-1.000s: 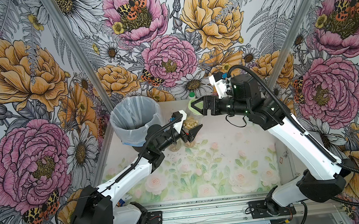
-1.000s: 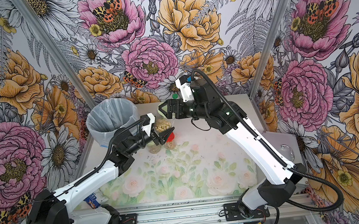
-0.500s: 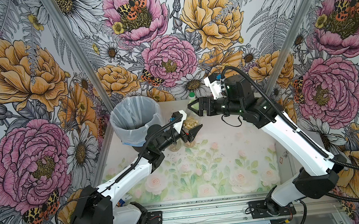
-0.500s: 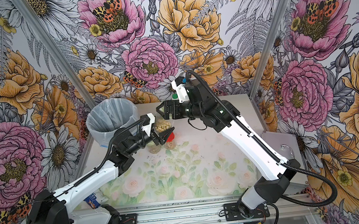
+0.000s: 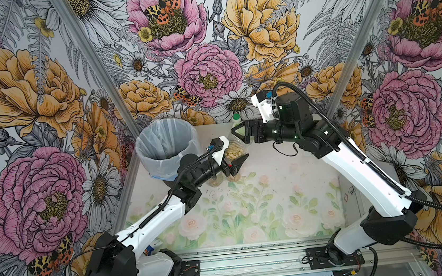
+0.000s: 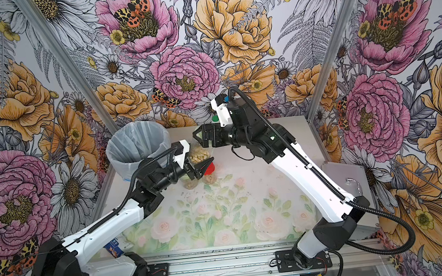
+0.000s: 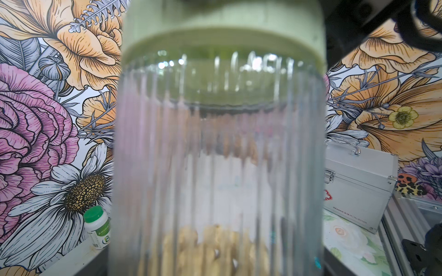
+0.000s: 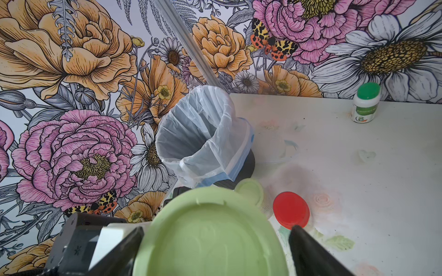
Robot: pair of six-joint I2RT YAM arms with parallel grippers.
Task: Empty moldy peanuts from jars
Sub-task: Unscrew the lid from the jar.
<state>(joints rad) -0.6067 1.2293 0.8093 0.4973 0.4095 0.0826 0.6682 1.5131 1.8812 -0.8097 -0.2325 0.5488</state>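
Observation:
My left gripper point(image 5: 233, 160) is shut on a ribbed clear jar point(image 5: 233, 150) and holds it off the table beside the bin. The left wrist view is filled by this jar point(image 7: 220, 167), with moldy peanuts point(image 7: 210, 251) heaped in it and a pale green lid point(image 7: 224, 31) on top. My right gripper point(image 8: 216, 230) is open, one finger on each side of that lid point(image 8: 210, 239), a thin gap showing on one side. Two more jars stand below, one with a green lid point(image 8: 250, 191) and one with a red lid point(image 8: 290, 212).
A bin lined with a white bag point(image 5: 165, 146) stands at the table's back left corner, just left of the held jar. A small white bottle with a green cap point(image 8: 364, 102) stands by the back wall. A metal case point(image 6: 339, 177) lies off the table's right edge.
My right gripper has barely moved and is still at the held jar's lid. The left arm and its jar have stayed put.

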